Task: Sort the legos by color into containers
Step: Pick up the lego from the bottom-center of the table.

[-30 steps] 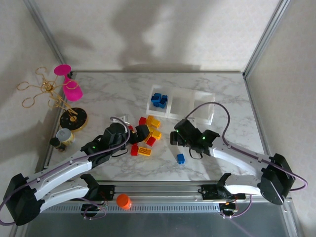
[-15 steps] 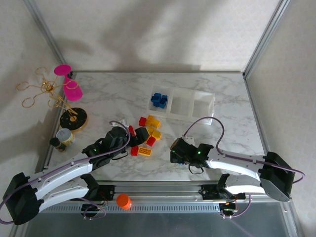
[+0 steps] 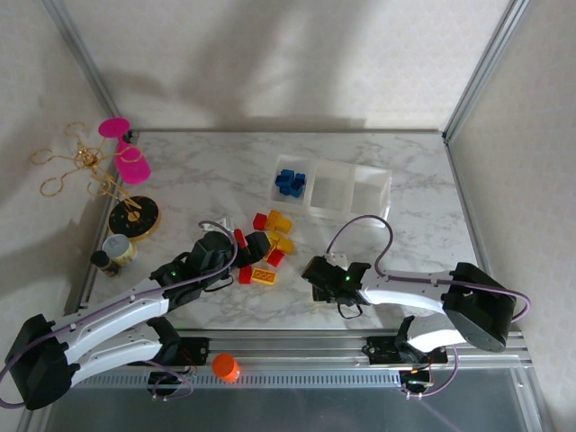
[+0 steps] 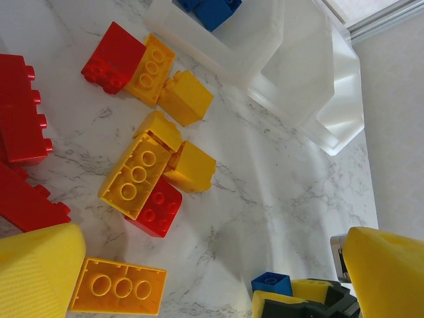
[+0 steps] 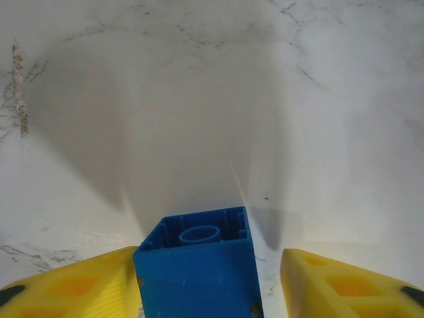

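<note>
Right wrist view: the right gripper (image 5: pixel 209 266) stands low over the table with its yellow fingers (image 5: pixel 86 281) spread to either side of a single blue brick (image 5: pixel 193 275). One finger touches the brick's side and the other stands a little clear of it, so the jaws are parted and not yet clamped. The brick lies on its side, hollow underside showing, on bare marble.

The left gripper (image 4: pixel 212 242) hangs released, fingers wide apart and holding nothing, above the loose heap of red and yellow bricks (image 3: pixel 270 243) near the middle of the table. A flat yellow brick (image 4: pixel 119 286) lies just beside one fingertip.

Beyond the heap, toward the far edge, sits the clear tray (image 3: pixel 331 191) of three compartments in a row. Its left compartment holds several blue bricks (image 3: pixel 290 182).

The tabletop (image 3: pixel 198 180) is white marble with grey veins. At its left edge are a pink cup (image 3: pixel 128 157), a gold wire stand (image 3: pixel 76 166), a black disc (image 3: pixel 133 217) and a small jar (image 3: pixel 115 248). An orange cap (image 3: pixel 225 366) rests on the near rail. Aluminium posts (image 3: pixel 481 67) frame pale, patterned walls (image 3: pixel 270 54).
</note>
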